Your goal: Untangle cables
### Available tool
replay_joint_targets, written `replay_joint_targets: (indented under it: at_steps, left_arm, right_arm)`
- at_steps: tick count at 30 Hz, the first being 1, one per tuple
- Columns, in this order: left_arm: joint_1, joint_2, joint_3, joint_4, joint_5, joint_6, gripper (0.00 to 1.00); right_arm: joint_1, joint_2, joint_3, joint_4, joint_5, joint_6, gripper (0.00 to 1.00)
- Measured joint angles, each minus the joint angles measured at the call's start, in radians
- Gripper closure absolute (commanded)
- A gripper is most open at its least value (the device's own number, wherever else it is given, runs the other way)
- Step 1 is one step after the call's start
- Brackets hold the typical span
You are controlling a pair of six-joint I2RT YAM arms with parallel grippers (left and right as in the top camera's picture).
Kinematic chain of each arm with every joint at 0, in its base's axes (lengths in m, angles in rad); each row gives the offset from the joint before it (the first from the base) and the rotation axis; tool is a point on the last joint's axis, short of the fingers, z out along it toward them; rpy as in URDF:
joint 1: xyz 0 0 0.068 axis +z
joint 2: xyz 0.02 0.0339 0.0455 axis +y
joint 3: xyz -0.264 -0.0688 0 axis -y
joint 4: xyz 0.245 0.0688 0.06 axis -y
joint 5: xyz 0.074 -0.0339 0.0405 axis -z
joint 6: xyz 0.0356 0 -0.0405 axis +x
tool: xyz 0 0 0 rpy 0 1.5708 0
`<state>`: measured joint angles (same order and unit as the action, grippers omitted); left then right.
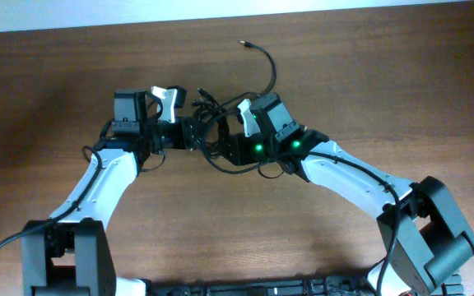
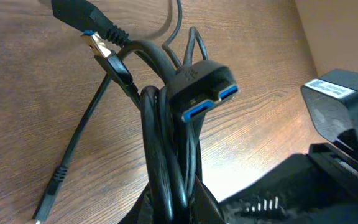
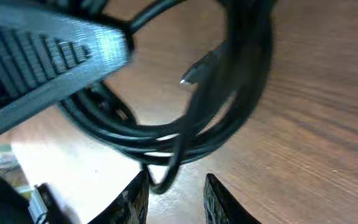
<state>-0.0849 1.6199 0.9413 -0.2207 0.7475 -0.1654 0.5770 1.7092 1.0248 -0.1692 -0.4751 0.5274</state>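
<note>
Cables point(image 2: 166, 155) sit pinched in left gripper point(image 1: 188, 131). Right gripper point(image 3: 176, 190) gapes round one loop point(image 3: 164, 174); squeeze it, then pull away slowly.

I see a brown wood-grain worktop point(image 1: 56, 99) filling my overhead view, with a pale strip point(image 1: 220, 12) running along its far edge.

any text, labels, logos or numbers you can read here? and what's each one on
No words or numbers are readable.
The black plug: embossed mark, maybe a USB symbol, too faint to confirm.
The black housing at right: pale label, print too blurred to read.
</note>
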Motion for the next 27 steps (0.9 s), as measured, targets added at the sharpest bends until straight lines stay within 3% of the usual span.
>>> replay_joint_targets:
  at_steps: [2, 7, 11, 17, 19, 23, 25, 26, 27]
  left_arm:
    - [0.0, -0.038, 0.0, -0.001, 0.013, 0.0, 1.0]
    - [-0.056, -0.076, 0.0, 0.002, 0.034, 0.0, 1.0]
    - [-0.084, -0.146, -0.01, -0.006, 0.075, -0.003, 1.0]
    - [0.004, -0.342, -0.032, -0.024, 0.1, -0.007, 1.0]
    - [0.098, -0.427, -0.029, -0.011, 0.137, -0.01, 1.0]
    - [0.091, -0.451, -0.016, -0.004, 0.159, -0.014, 1.0]
    - [0.091, -0.451, -0.016, -0.005, 0.157, -0.014, 0.88]
    - [0.091, -0.451, -0.016, -0.006, 0.151, -0.014, 0.62]
    - [0.091, -0.451, -0.016, -0.014, 0.134, -0.016, 0.23]
  right_arm:
    - [0.0, 0.0, 0.0, 0.013, 0.086, 0.008, 0.91]
    - [0.01, 0.0, 0.0, 0.014, 0.29, 0.033, 0.91]
    - [0.016, -0.02, 0.031, -0.043, 0.484, 0.207, 0.91]
    - [-0.115, -0.081, 0.085, -0.106, 0.235, 0.28, 0.9]
    - [-0.294, -0.006, 0.024, -0.176, 0.394, 0.264, 0.77]
    - [-0.282, 0.011, 0.005, -0.066, 0.184, 0.024, 0.55]
    - [-0.282, 0.008, 0.005, -0.018, 0.071, -0.06, 0.54]
    - [-0.282, 0.007, 0.005, -0.013, 0.051, -0.072, 0.48]
    - [-0.282, 0.001, 0.005, -0.003, 0.031, -0.087, 0.39]
